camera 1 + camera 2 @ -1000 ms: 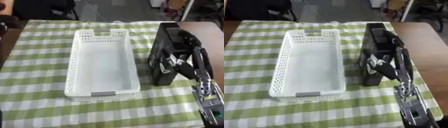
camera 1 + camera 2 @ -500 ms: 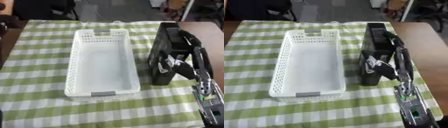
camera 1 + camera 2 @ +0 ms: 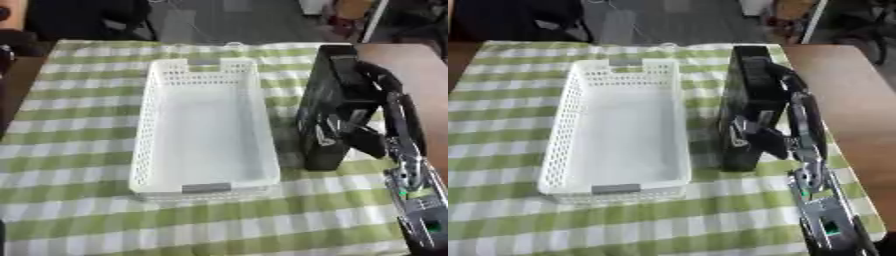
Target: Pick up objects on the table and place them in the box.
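A long black case [image 3: 325, 85] stands on its narrow side on the checked cloth, just right of the white perforated basket [image 3: 144, 140]. My right hand [image 3: 343, 131] comes in from the lower right on its silver and black arm. One finger reaches across the case's near end, and the other lies along its top right side. The basket holds nothing that I can see. The case's right face is hidden behind my arm. My left hand shows in no view.
The green and white checked cloth [image 3: 79, 150] covers most of the table. Bare brown tabletop [image 3: 850, 100] lies to the right of the case. Dark chairs [image 3: 87, 20] stand beyond the far edge.
The black case has stayed upright onto its narrow side, and my right hand has stayed on its near end. The basket has not moved.
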